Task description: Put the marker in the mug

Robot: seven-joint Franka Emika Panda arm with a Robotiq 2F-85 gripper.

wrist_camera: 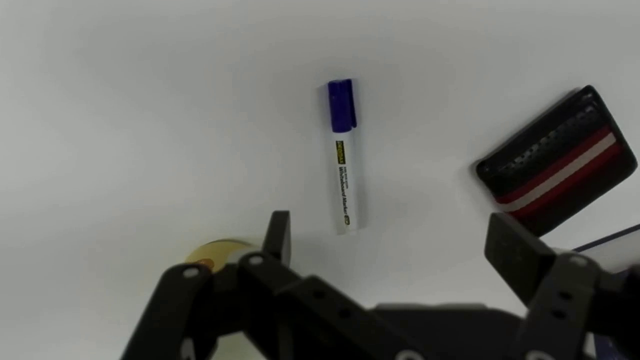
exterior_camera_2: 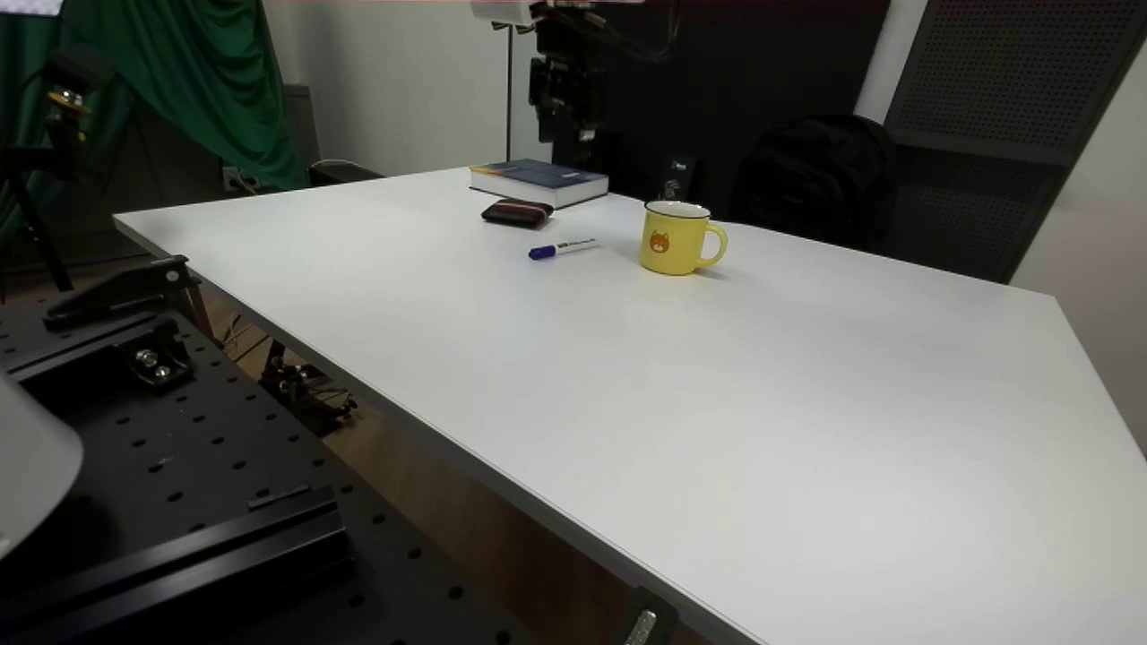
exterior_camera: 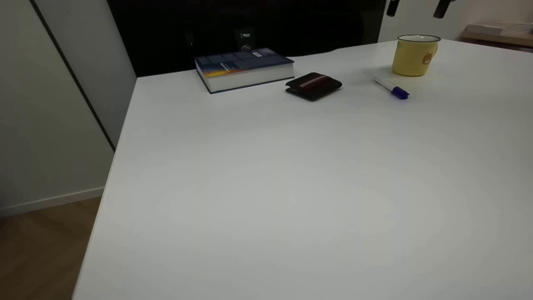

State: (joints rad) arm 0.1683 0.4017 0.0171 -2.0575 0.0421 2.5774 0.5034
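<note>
Surface (exterior_camera_2: 806, 403): white; in an exterior view, book (exterior_camera_2: 542, 184) at the far side, mug (exterior_camera_2: 674, 244) upright, nearer and right of it.
Marker (wrist_camera: 344, 156): flat, outside the mug; in the wrist view between mug at left and wallet (wrist_camera: 557, 162) at right, touching neither.
End effector (wrist_camera: 392, 237): released, raised, grasping nothing.
Barrel (wrist_camera: 345, 185): crosses the closing path, which should suit a pinch.
Cap (wrist_camera: 341, 106): probably shift left and toward it before lowering.
Mug: the left finger (wrist_camera: 278, 237) partly hides it; a straight drop could knock it.
</note>
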